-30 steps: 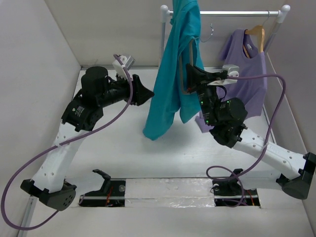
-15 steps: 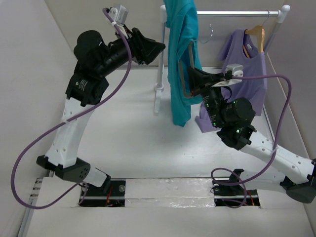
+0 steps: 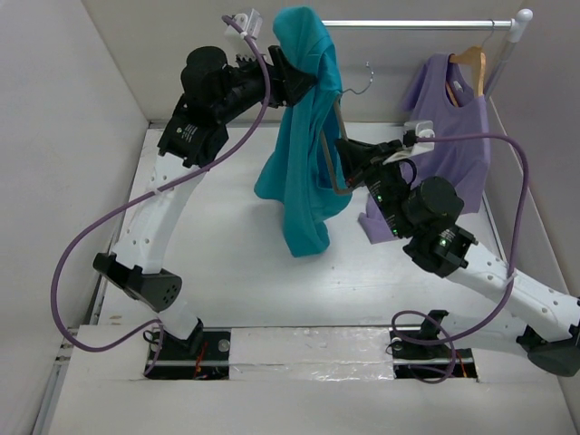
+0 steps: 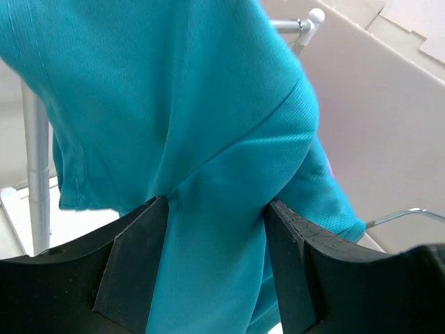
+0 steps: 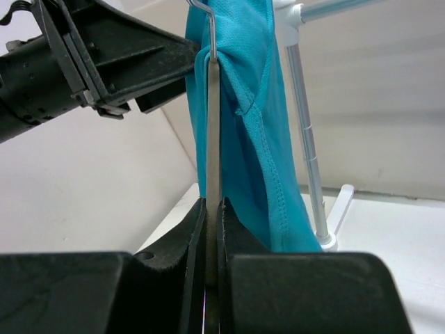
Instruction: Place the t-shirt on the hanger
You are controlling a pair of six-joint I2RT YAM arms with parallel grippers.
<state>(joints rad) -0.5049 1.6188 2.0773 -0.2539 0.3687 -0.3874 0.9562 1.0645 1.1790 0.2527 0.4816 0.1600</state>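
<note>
Rig: both arms raised over the white table (image 3: 227, 263), meeting in front of the clothes rail (image 3: 417, 24).
Left gripper (image 3: 304, 74): high, near the left end of the rail. The left wrist view (image 4: 215, 209) shows teal cloth filling the gap between its two black fingers (image 4: 132, 257), with folds running out from them. It is closing on a bunch of the garment.
T-shirt (image 3: 299, 154): off the table, hanging in front of the rail's left end. It peaks at the top by the rail's end and trails down to a loose point above the table middle. One part is draped against the hanger.
Right gripper (image 3: 347, 168): lower and right of the shirt. In the right wrist view (image 5: 212, 209) the jaws are pressed tight on the flat grey bar between them.
Hanger (image 3: 332, 154): held by the right gripper, tilted, with one arm running up along the shirt's right edge. Its bar stands straight up from the jaws (image 5: 212, 139), cloth lying against it on the right.
Hook: thin wire, free in the air below the rail, not on it.
Shirt on hanger: cannot tell how far the hanger is inside; only its edge shows beside the cloth.
Background: lilac top (image 3: 449, 118) on a wooden hanger (image 3: 471, 59) at the rail's right end, apart from the arms.
Rail post (image 5: 306, 139): upright behind the shirt.
</note>
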